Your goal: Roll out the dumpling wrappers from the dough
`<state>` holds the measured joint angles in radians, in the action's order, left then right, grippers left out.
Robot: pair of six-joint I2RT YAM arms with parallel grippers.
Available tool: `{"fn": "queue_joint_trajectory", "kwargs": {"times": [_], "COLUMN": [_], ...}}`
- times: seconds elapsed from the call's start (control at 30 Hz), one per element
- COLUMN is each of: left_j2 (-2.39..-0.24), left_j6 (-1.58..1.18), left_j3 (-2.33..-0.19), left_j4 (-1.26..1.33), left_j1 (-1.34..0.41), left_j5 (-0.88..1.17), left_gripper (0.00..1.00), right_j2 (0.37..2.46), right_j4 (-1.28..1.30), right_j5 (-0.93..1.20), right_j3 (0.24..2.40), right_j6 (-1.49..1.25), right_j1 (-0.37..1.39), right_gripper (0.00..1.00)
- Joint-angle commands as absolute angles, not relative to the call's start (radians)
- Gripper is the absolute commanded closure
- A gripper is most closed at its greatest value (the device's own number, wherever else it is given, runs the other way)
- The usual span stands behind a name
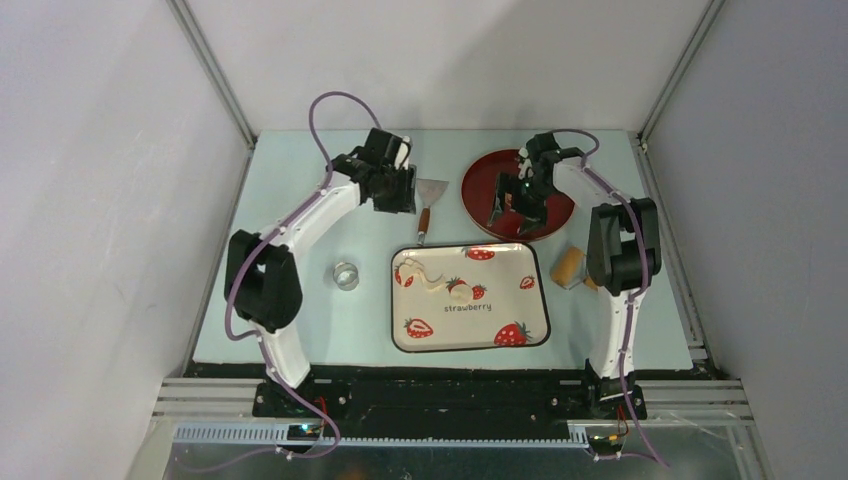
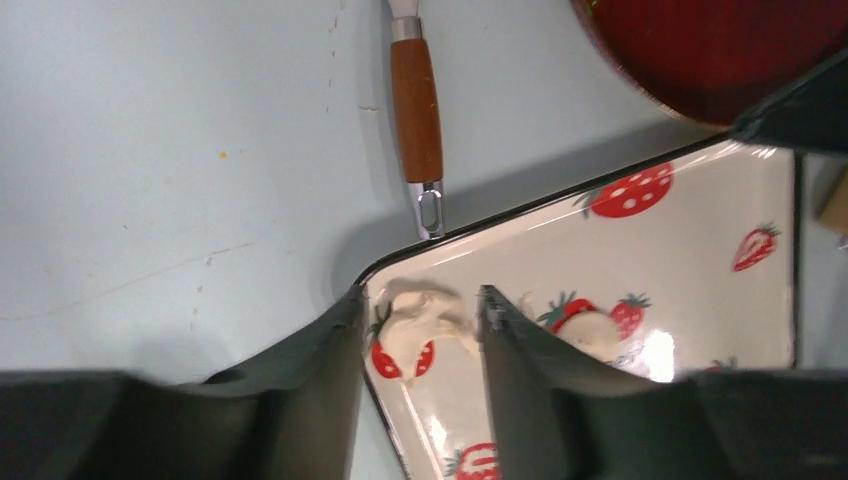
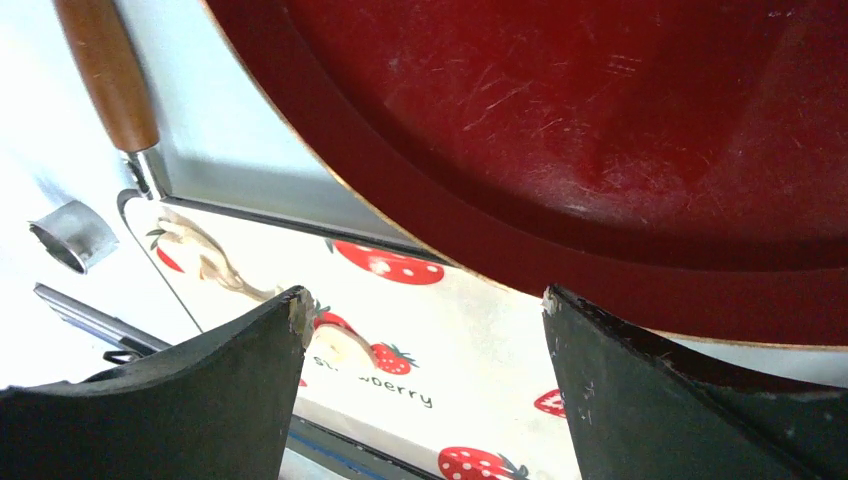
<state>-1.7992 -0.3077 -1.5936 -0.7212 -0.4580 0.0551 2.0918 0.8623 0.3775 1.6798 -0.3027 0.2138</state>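
An irregular scrap of pale dough [image 1: 424, 272] lies in the far left corner of the strawberry tray [image 1: 500, 262]. A small round wrapper [image 1: 460, 290] lies beside it near the tray's middle. My left gripper [image 1: 395, 203] is open and empty, hovering above the table behind the tray's left corner. In the left wrist view the dough [image 2: 420, 312] shows below, between the fingers of the gripper [image 2: 422, 300], and the wrapper [image 2: 592, 332] lies to the right. My right gripper [image 1: 516, 212] is open and empty above the near edge of the red plate [image 1: 500, 165]. The right wrist view shows the gripper [image 3: 423, 298], the empty plate [image 3: 600, 120], the dough [image 3: 205, 255] and the wrapper [image 3: 342, 345].
A scraper with a brown handle [image 1: 428, 192] lies between my left gripper and the plate, touching the tray's far edge. A shiny metal cutter ring [image 1: 345, 275] stands left of the tray. A wooden roller [image 1: 568, 265] lies right of the tray by the right arm.
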Motion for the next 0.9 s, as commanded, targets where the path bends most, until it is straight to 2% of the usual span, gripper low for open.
{"fn": "queue_joint_trajectory", "kwargs": {"times": [0.0, 0.13, 0.23, 0.57, 0.73, 0.87], "left_j2": [-1.835, -1.939, -2.017, -2.241, -2.316, -2.348], "left_j6": [-0.297, -0.3, -0.32, -0.309, -0.296, -0.297], "left_j3": [-1.601, -1.662, -1.719, -1.894, -1.952, -1.95], "left_j4": [-0.723, -0.725, -0.724, -0.773, -0.831, -0.845], "left_j1": [-0.479, -0.513, -0.529, -0.544, -0.545, -0.549], "left_j5": [0.03, -0.01, -0.043, -0.112, -0.093, -0.076], "left_gripper": [0.41, 0.27, 0.24, 0.34, 0.45, 0.58], "right_j2": [2.02, 2.004, 1.993, 1.974, 1.973, 1.972], "right_j4": [0.867, 0.859, 0.852, 0.843, 0.828, 0.822], "right_j5": [0.394, 0.4, 0.408, 0.432, 0.449, 0.456], "right_j3": [1.682, 1.656, 1.638, 1.601, 1.589, 1.581], "right_j6": [-0.308, -0.305, -0.301, -0.284, -0.285, -0.285], "right_j1": [0.215, 0.203, 0.185, 0.156, 0.142, 0.135], "right_gripper": [0.1, 0.1, 0.1, 0.1, 0.1, 0.1]}}
